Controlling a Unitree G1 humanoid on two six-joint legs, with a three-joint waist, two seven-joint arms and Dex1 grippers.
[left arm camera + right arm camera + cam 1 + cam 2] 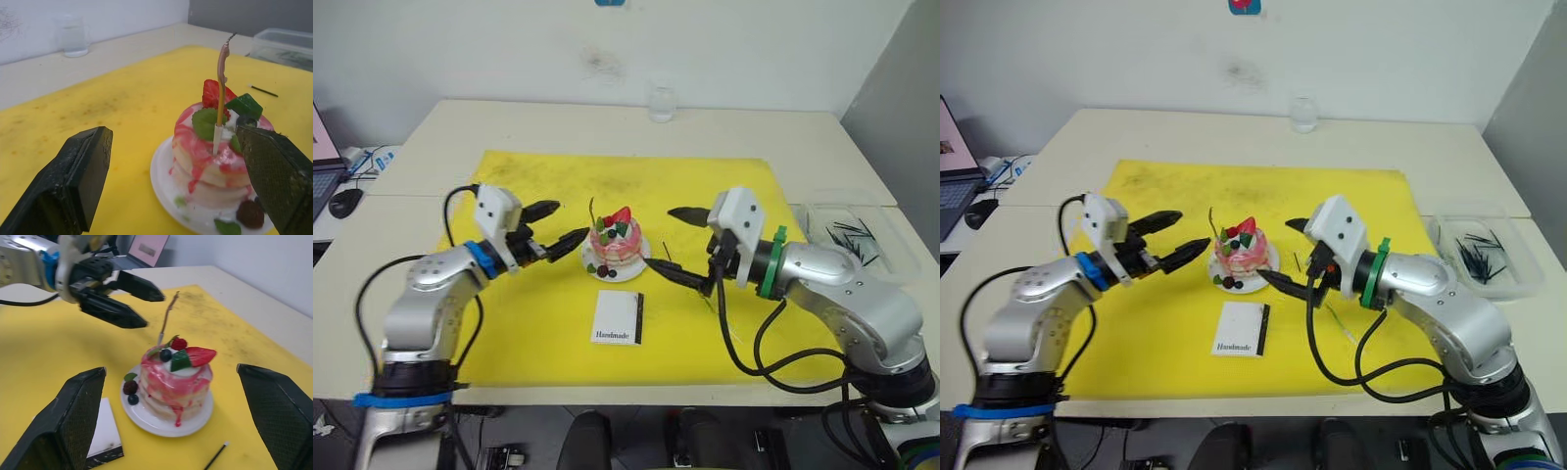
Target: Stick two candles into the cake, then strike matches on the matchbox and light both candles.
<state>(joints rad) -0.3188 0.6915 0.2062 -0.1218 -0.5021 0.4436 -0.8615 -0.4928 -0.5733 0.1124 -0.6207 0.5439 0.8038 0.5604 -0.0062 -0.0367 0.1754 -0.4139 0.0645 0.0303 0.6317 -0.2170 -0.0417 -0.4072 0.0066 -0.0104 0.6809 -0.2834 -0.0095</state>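
Observation:
The small pink-and-cream cake sits on its white plate in the middle of the yellow mat. One thin pinkish-orange candle stands upright in the cake's top. My left gripper is open just left of the cake, with nothing between its fingers. On the cake's right side my right gripper is also open and empty. The white matchbox lies flat in front of the cake. A short dark match lies on the mat beside the plate. A thin greenish candle lies under my right arm.
A clear tray holding several dark matches stands off the mat at the right. A glass is at the table's far edge. A laptop and a mouse sit at the far left.

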